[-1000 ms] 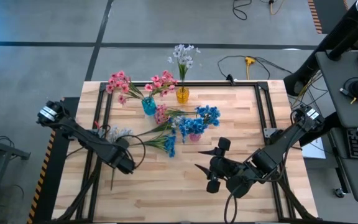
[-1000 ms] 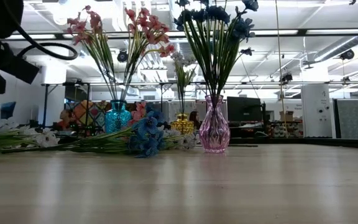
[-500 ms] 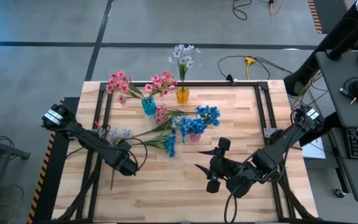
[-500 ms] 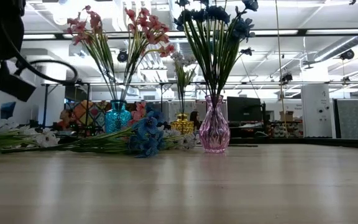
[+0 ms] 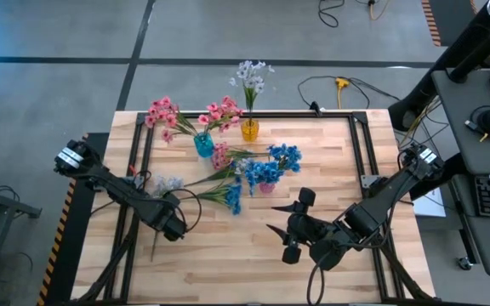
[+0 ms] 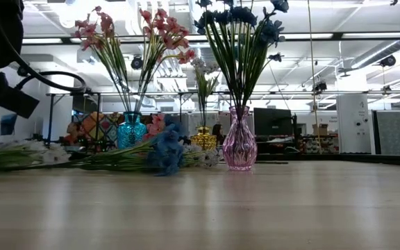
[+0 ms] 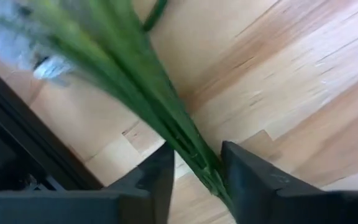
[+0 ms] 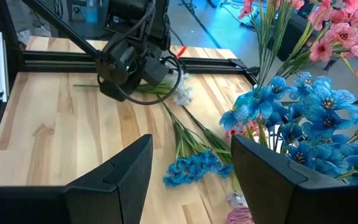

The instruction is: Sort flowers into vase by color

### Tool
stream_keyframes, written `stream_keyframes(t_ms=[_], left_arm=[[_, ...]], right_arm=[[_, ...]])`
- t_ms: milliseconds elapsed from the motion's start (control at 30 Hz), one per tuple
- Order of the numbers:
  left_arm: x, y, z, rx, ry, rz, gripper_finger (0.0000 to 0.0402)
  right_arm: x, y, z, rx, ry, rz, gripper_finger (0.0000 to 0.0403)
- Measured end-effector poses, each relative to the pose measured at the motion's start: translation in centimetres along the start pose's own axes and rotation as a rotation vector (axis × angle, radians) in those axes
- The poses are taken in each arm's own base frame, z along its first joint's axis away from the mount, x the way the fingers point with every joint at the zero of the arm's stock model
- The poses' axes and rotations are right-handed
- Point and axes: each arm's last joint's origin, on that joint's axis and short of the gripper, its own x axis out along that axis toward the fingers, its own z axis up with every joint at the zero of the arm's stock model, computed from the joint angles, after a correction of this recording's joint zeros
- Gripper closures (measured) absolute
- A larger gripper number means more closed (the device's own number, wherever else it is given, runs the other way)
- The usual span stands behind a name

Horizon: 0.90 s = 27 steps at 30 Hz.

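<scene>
A pale white-lavender flower spray (image 5: 162,183) lies flat on the table at the left, its thin green stem running toward the near edge. My left gripper (image 5: 170,225) points down over that stem, closing on it. A blue spray (image 5: 232,200) and a pink spray (image 5: 219,157) also lie on the table. Pink flowers stand in a teal vase (image 5: 203,144), white-lavender ones in a yellow vase (image 5: 250,129), blue ones in a pink vase (image 6: 239,147). My right gripper (image 5: 292,229) hangs open above the table's near right part, holding nothing. My left gripper (image 7: 197,149) has the spray's bundle of green stems (image 7: 190,146) between its two fingers (image 7: 157,177), partway along below the blooms. The fingers come from above, pointing down, and lie across the stems. The spray lies on the table, its blooms (image 7: 48,62) beside the table's left rail.
A black metal frame (image 5: 134,161) runs around the tabletop. The three vases stand close together at the far middle, with loose sprays lying in front of them. Bare wood (image 5: 228,263) stretches along the near edge between the arms.
My left gripper has come down onto the white-lavender spray's stems at the table's left. The loose sprays lying on the table have stirred a little. My right arm has kept still.
</scene>
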Motion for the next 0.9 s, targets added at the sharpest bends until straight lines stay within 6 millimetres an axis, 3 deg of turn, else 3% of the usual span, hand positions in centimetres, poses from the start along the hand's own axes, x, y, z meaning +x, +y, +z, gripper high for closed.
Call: stream_keyframes(t_ms=[267,467,900], left_arm=[[-0.3,0.4,0.0,0.010,-0.010,0.014,0.0392],[-1.1,0.8,-0.1,0.011,-0.003,0.055,0.0391],[-5.6,1.5,-0.1,0.056,-0.052,0.219,0.0400]], right_arm=[[0.1,0.0,-0.4,0.007,0.008,-0.003,0.0193],[0.1,0.0,-0.4,0.010,0.010,-0.004,0.0193],[0.1,0.0,-0.6,-0.006,0.023,-0.009,0.0193]])
